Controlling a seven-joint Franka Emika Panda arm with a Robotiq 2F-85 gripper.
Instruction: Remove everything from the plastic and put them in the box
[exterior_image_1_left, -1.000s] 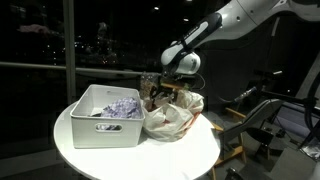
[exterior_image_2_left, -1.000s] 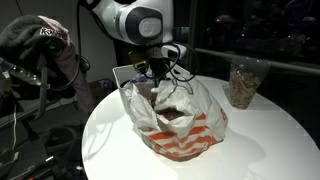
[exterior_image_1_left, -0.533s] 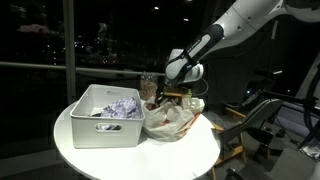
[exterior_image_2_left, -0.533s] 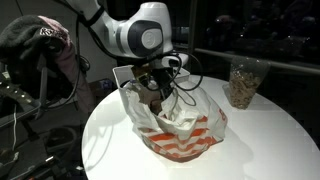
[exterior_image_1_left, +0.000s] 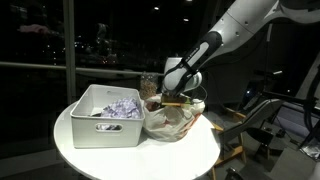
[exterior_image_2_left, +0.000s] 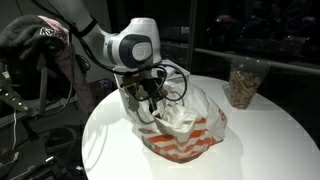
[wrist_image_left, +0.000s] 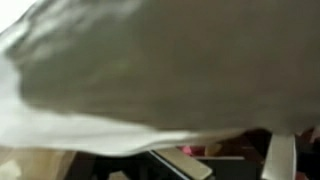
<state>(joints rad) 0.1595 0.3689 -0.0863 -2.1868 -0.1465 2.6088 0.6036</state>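
1. Exterior view, far left: the white bin (exterior_image_1_left: 98, 128) stands on the round table (exterior_image_1_left: 70, 155), with a lavender cloth (exterior_image_1_left: 122, 105) lying inside.
2. Just beside the bin's right wall, the translucent plastic bag (exterior_image_1_left: 178, 122) slumps open.
3. The gripper (exterior_image_1_left: 164, 99) sits inside the bag's mouth.
4. Wrist view: blurred bag fills the frame, and the fingers (wrist_image_left: 190, 165) stand wide apart.

Gripper (exterior_image_2_left: 150, 98): fingertips buried in the bag (exterior_image_2_left: 185, 125), hidden in both exterior views.
Bag contents: veiled by wrinkled film; reddish patches (exterior_image_2_left: 185, 145) at bottom, print or cloth unclear.
Wrist view: blurred film fills most; fingers (wrist_image_left: 187, 165) cut off at lower edge.
Bin (exterior_image_1_left: 95, 128): in an exterior view, partly hidden behind the arm (exterior_image_2_left: 135, 50).
Jar (exterior_image_2_left: 243, 82), far right: tan, granular pieces inside.
Arm's upper links: cut off by top edge.
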